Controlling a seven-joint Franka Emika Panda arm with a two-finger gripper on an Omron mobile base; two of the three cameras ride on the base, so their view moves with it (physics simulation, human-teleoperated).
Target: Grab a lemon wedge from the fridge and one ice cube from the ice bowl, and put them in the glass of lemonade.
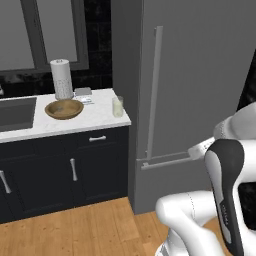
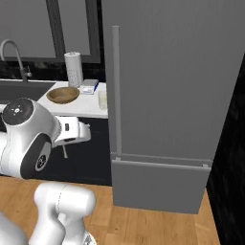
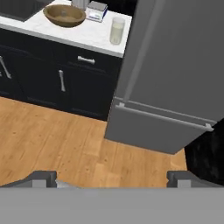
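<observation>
Nearest the hand camera we note the pincer (image 3: 112, 177): its two dark fingertips (image 3: 41, 177) stand wide apart at the bottom of the hand view, nothing between them, above the wood floor (image 3: 65, 148).

Ahead we count one fridge (image 1: 200, 90), tall and grey, door closed, with one long vertical bar handle (image 1: 153, 92) and one horizontal bar (image 3: 162, 117) on the drawer below. We cannot see the lemon wedge with the door shut.

Left of the fridge, one white countertop (image 1: 95, 117) carries:
- one ice bowl (image 1: 64, 108), brown wood; whether a cube lies inside we cannot tell
- one glass of lemonade (image 1: 117, 106), upright near the countertop's fridge-side edge, apart from the bowl
- one paper towel roll (image 1: 61, 78), upright just behind the bowl
- one small flat box (image 1: 83, 92) beside the roll

One sink basin (image 1: 17, 112) sits further left, with one faucet (image 2: 13, 55). Navy cabinets (image 1: 65, 170) below show three pale handles in the left base view.
</observation>
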